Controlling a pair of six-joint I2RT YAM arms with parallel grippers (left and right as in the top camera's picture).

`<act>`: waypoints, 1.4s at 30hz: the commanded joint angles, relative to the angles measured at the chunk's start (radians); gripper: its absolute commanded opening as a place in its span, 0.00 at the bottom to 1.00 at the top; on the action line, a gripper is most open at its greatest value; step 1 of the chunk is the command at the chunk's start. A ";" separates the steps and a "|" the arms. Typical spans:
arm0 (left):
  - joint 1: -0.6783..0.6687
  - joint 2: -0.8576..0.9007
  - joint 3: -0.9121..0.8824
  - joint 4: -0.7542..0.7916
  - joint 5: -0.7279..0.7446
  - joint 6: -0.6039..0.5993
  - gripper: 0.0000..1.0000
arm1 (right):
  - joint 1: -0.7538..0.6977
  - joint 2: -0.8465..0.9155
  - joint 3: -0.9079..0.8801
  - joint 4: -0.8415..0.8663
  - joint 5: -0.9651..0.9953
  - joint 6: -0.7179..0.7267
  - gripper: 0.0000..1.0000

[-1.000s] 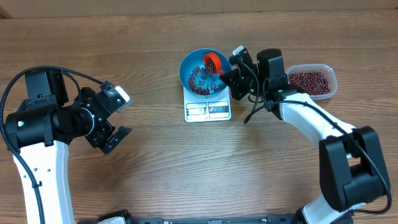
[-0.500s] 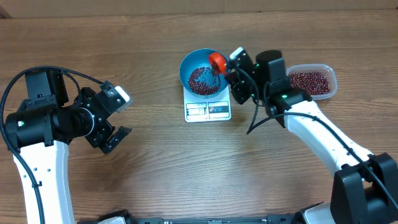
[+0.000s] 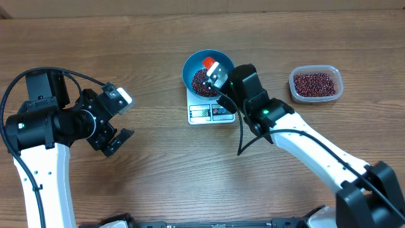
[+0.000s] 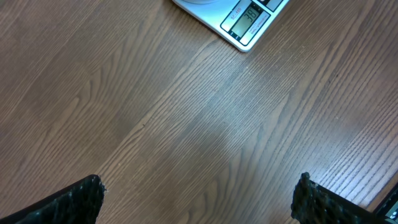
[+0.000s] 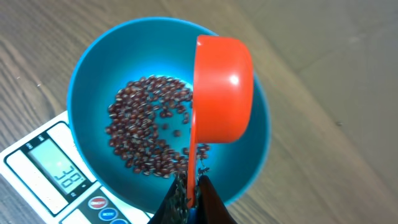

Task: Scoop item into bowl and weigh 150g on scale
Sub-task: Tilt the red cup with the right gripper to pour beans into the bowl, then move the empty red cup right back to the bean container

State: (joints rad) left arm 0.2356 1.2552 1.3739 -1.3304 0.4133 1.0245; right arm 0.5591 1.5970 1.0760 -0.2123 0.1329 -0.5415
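The blue bowl (image 3: 188, 68) stands on the white scale (image 3: 211, 113) and holds a loose heap of dark red-brown beans (image 3: 201, 82). My right gripper (image 3: 221, 83) reaches over the bowl's near right rim. It is shut on the thin handle of a red scoop (image 3: 209, 63). In the right wrist view the gripper (image 5: 193, 184) pinches the handle, and the scoop (image 5: 222, 87) hangs tipped over the bowl (image 5: 93, 87) with its rounded back towards the camera. Beans (image 5: 149, 134) lie below it, and the scale's display (image 5: 55, 169) is lit. My left gripper (image 3: 122, 118) hangs open far to the left, empty.
A clear plastic tub (image 3: 316, 84) full of the same beans stands right of the scale. In the left wrist view the gripper (image 4: 199, 186) hovers over bare wood, with a corner of the scale (image 4: 242, 18) at the top. The right arm stretches across the table's front right.
My right arm has swung away from the tub towards the front and now reaches the bowl from the lower right. The scoop has shifted slightly left over the bowl. The left arm is still.
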 commanded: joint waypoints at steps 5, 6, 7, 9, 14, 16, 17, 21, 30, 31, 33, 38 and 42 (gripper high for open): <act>0.000 0.002 0.002 0.000 -0.010 0.034 1.00 | -0.040 -0.246 0.005 -0.100 0.032 -0.006 0.04; 0.000 0.002 0.002 0.000 -0.010 0.034 1.00 | -0.085 -0.280 0.005 -0.171 0.032 -0.005 0.04; 0.000 0.002 0.002 0.000 -0.010 0.034 1.00 | -0.119 -0.294 0.005 -0.219 0.032 0.001 0.04; 0.000 0.002 0.002 0.000 -0.010 0.034 1.00 | -0.206 -0.305 0.005 -0.302 0.032 0.056 0.04; 0.000 0.002 0.002 0.000 -0.010 0.034 1.00 | -0.372 -0.305 0.006 -0.319 0.170 0.145 0.04; 0.000 0.002 0.002 0.000 -0.010 0.034 1.00 | -0.431 -0.305 0.006 -0.356 0.233 0.180 0.04; 0.000 0.002 0.002 0.000 -0.010 0.034 1.00 | -0.447 -0.305 0.006 -0.380 0.233 0.182 0.04; 0.000 0.002 0.002 0.000 -0.010 0.034 1.00 | -0.472 -0.305 0.014 -0.449 0.249 0.291 0.04; 0.000 0.002 0.002 0.000 -0.010 0.034 1.00 | -0.496 -0.088 0.490 -0.964 0.226 0.467 0.04; 0.000 0.002 0.002 0.000 -0.010 0.034 1.00 | -0.496 -0.056 0.533 -1.006 0.226 0.467 0.04; 0.000 0.002 0.002 0.000 -0.010 0.034 1.00 | -0.496 0.008 0.579 -1.048 0.242 0.467 0.04; 0.000 0.002 0.002 0.000 -0.010 0.034 1.00 | -0.496 0.129 0.578 -1.080 0.291 0.467 0.04; 0.000 0.002 0.002 0.000 -0.010 0.034 1.00 | -0.492 0.211 0.578 -1.078 0.402 0.533 0.04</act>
State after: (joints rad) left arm 0.2356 1.2552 1.3739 -1.3281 0.4099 1.0245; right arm 0.0662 1.7805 1.6329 -1.2945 0.4454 -0.0597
